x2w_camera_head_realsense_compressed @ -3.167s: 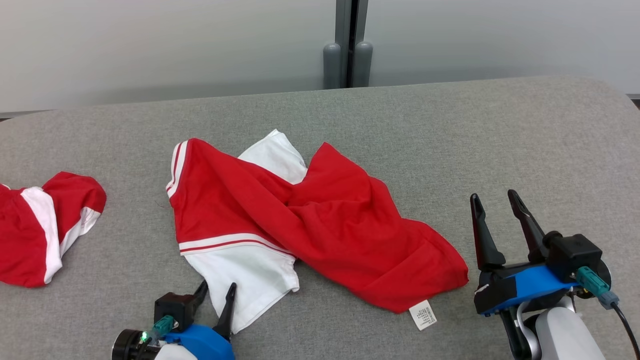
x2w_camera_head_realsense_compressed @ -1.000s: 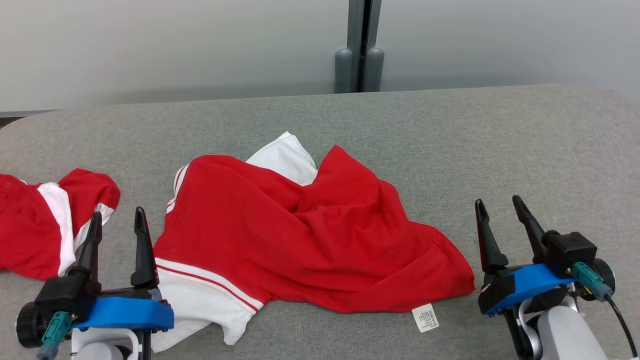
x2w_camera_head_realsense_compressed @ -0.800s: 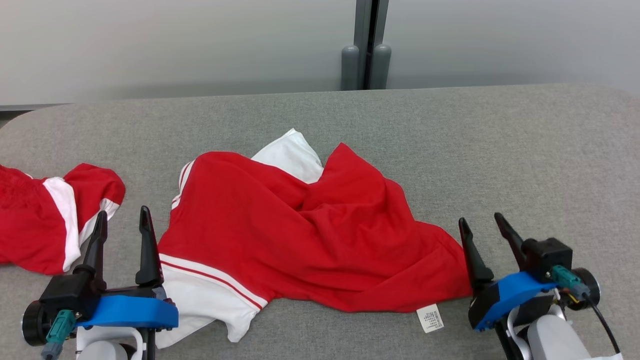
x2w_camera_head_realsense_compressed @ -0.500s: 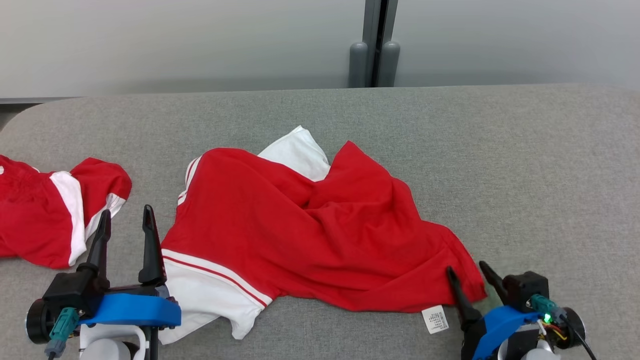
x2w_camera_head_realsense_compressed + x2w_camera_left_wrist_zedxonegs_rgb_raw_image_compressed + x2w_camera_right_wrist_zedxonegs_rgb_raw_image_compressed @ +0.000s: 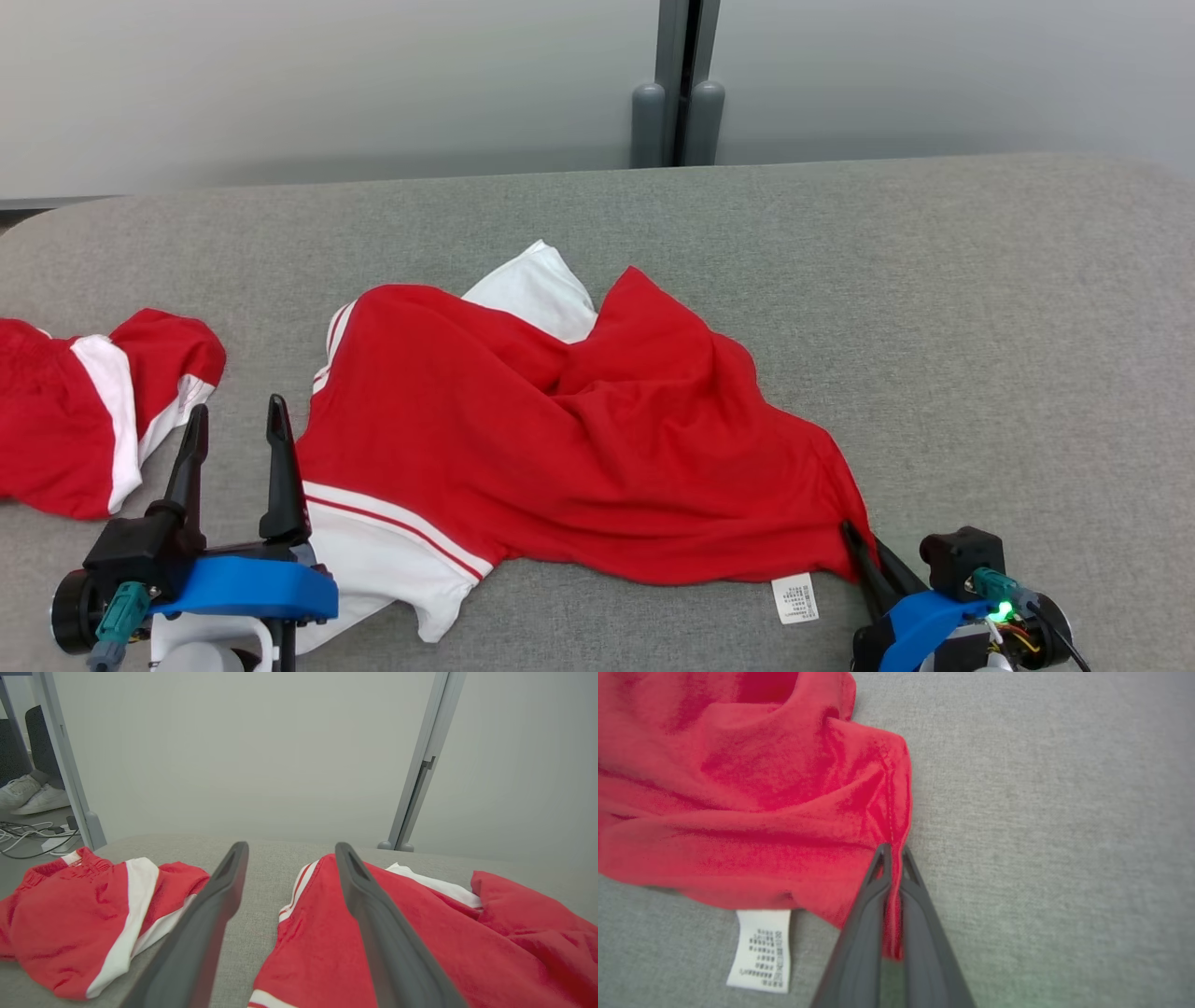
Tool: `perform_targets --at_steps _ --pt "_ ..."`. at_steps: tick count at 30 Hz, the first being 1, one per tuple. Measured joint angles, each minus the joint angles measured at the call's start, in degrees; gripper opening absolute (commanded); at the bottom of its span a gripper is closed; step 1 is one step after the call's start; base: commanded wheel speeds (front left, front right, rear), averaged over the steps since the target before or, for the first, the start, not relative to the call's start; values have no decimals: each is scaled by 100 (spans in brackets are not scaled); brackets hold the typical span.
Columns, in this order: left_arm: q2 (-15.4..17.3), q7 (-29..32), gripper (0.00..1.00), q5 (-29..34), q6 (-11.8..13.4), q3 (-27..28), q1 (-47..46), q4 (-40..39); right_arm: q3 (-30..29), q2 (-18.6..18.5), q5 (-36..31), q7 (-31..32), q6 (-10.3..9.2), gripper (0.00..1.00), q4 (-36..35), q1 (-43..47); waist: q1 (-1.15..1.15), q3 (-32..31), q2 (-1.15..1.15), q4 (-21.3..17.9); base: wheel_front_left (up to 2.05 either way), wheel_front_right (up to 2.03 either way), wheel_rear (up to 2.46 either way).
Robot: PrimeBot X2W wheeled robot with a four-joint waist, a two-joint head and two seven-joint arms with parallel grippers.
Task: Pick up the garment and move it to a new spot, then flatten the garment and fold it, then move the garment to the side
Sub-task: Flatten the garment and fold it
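From the head view, two red-and-white garments lie on the grey desk (image 5: 980, 308). The garment (image 5: 579, 448) is spread crumpled between the two end effectors. The second garment (image 5: 84, 420) lies bunched beyond the left end effector (image 5: 237, 407), on its outer side. That end effector's two fingers stand wide apart, holding nothing, with the garment's white-striped edge just beside its inner finger. The right end effector (image 5: 857, 537) is pinched narrow on the garment's red corner, with one white care label (image 5: 792, 598) just inward of it.

In the left wrist view, the left end effector (image 5: 290, 847) gapes wide; the garment (image 5: 420, 933) lies behind one finger and the second garment (image 5: 70, 924) beside the other.

In the right wrist view, the right end effector (image 5: 893, 849) grips a red fold of the garment (image 5: 761, 812) between its two fingers; the care label (image 5: 761, 949) lies flat just beside them
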Motion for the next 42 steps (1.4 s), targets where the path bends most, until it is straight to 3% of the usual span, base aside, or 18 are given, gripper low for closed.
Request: perform_targets --at_steps 8,17,18,19,20,21,30,36,42 --pt "-58 0 100 7 -15 -3 43 85 20 -278 444 211 0 0 -443 483 0 -108 0 -181 0 0 0" --pt "-75 0 100 10 -27 40 47 115 214 -608 1040 911 -1 0 -1559 1324 0 -72 0 -290 0 0 0" --pt "-74 0 100 11 -43 42 45 126 214 -622 1100 973 0 15 -1668 1367 0 -71 0 -293 0 0 0" --pt "-74 0 100 21 -43 37 44 131 174 -641 1116 968 0 63 -1785 1401 0 -72 0 -290 0 0 0" --pt "-75 0 100 27 -44 36 40 134 104 -671 1115 960 0 87 -1900 1411 0 -75 0 -282 0 0 0" --pt "-74 0 100 27 -44 37 34 138 35 -711 1101 958 -1 100 -1989 1411 0 -78 0 -271 0 0 0" --pt "-57 0 100 43 -46 65 -8 147 -308 -937 712 938 -1 100 -2764 847 0 -59 0 -112 0 0 0" --pt "-58 0 100 42 -47 36 -87 142 225 -982 401 1279 -1 100 -2898 -56 0 45 0 4 0 0 0" --pt "-69 0 100 2 -47 -74 -252 149 815 -970 259 1440 -1 100 -2224 -967 0 175 0 194 0 0 0"
